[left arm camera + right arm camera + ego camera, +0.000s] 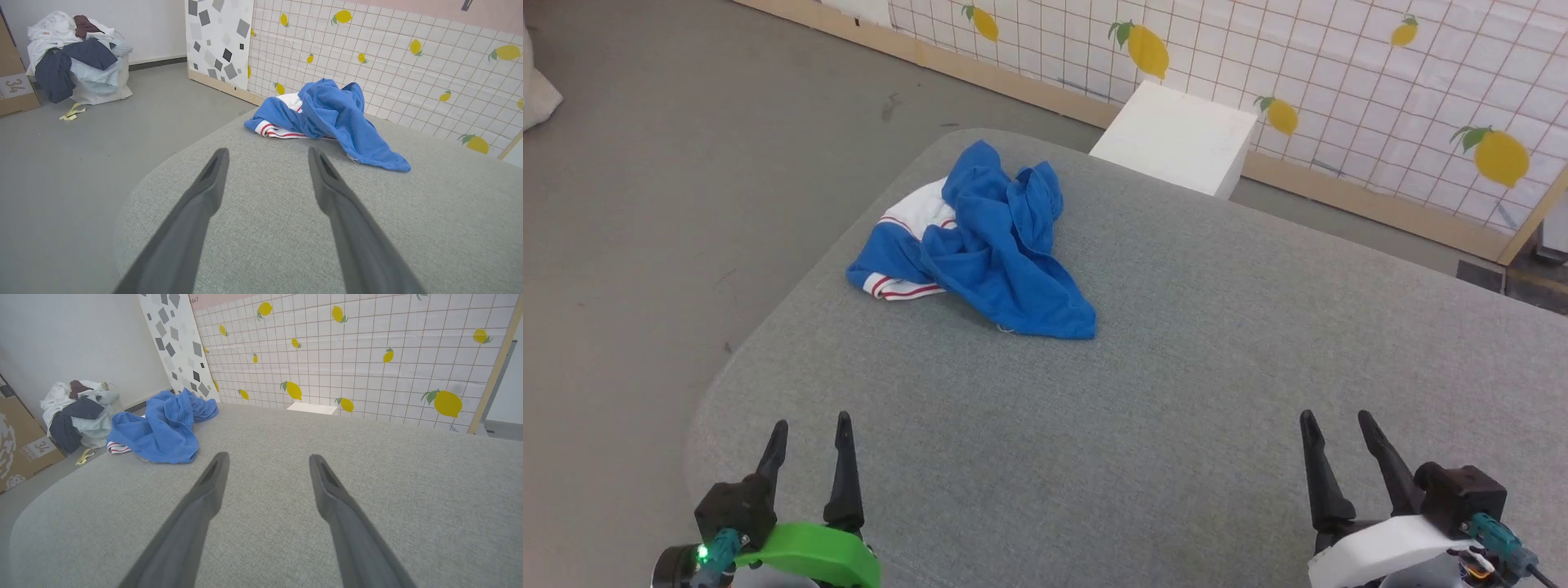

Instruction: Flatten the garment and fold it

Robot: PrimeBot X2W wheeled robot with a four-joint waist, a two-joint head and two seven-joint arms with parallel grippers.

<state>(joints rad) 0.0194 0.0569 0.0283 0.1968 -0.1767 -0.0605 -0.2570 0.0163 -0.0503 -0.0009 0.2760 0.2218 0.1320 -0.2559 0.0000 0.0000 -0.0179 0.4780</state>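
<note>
Head view: crumpled soft blue garment (996, 245) on grey woven table (1176, 392); both grippers empty, fingers spread.

A grey cloth-covered table (1176, 392) stood on a grey floor (686, 163), with a white box (1176, 135) just past its far edge, against a lemon-printed grid panel (1380, 65). A heap of clothes (77, 57) sat beside a cardboard box (14, 90).
</note>
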